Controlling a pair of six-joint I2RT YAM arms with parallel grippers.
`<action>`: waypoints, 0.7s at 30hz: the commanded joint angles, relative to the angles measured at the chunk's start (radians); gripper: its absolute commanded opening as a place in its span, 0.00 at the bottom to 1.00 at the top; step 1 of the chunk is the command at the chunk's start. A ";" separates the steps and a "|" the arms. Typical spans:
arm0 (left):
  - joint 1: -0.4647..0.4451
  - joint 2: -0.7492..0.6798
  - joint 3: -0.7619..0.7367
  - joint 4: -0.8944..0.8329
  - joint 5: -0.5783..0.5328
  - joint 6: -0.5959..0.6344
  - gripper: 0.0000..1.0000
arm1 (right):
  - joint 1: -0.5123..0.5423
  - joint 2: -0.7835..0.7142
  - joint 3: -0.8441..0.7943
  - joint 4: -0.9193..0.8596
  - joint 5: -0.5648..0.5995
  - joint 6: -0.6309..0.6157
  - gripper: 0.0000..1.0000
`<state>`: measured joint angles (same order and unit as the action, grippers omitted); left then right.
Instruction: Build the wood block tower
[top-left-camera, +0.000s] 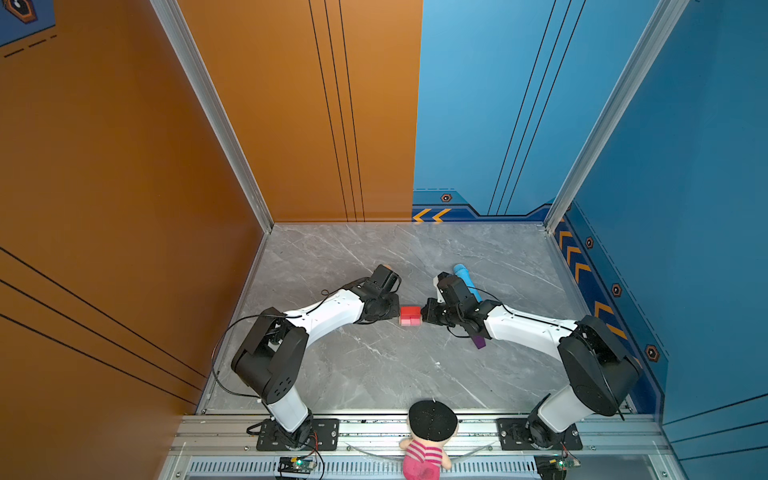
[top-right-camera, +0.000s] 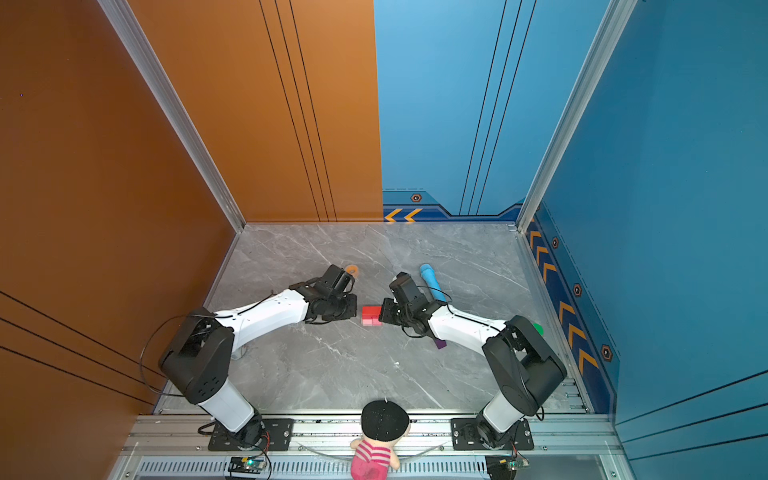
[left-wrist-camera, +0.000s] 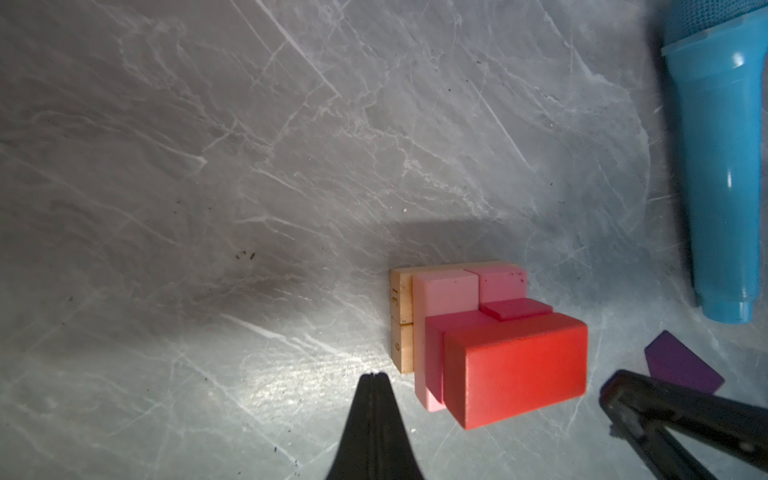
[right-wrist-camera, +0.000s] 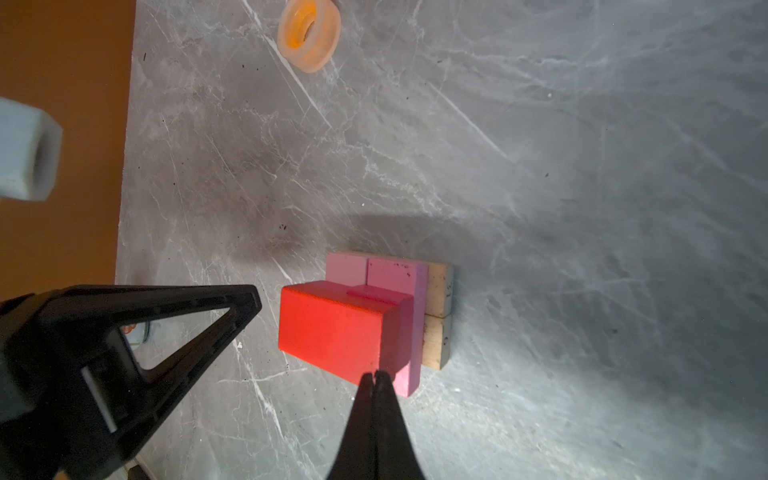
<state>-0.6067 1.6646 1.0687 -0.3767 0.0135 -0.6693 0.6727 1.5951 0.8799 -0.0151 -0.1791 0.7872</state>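
Clenched, empty tips of the left tool (left-wrist-camera: 375, 376) are noted nearest, just beside the wood block tower (left-wrist-camera: 490, 336) on the bench (left-wrist-camera: 208, 166). Right tool (right-wrist-camera: 376, 374) is likewise clenched on nothing at the opposite flank; a squaring nudge is judged likely. Red brick (left-wrist-camera: 519, 370) is stacked over magenta cubes (left-wrist-camera: 515, 309), pink bricks (left-wrist-camera: 444, 291), tan slabs (left-wrist-camera: 402, 299). Purple house-shaped piece (left-wrist-camera: 681, 365) lies apart, seemingly reserved as cap.

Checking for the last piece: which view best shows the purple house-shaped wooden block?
Left wrist view: the purple house-shaped wooden block shows a broad face, partly behind the right gripper. Both top views show only an end beneath the right arm; right wrist view, nothing.
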 joint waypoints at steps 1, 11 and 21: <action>0.005 0.012 0.028 -0.005 0.022 0.022 0.00 | -0.009 0.016 0.030 -0.020 -0.002 0.011 0.00; 0.006 0.010 0.031 -0.005 0.024 0.021 0.00 | -0.010 0.015 0.031 -0.029 0.003 0.011 0.00; 0.004 0.018 0.052 -0.004 0.031 0.024 0.00 | -0.018 0.018 0.032 -0.048 0.016 0.018 0.00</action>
<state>-0.6067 1.6650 1.0920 -0.3763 0.0288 -0.6693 0.6613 1.5993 0.8894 -0.0265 -0.1783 0.7876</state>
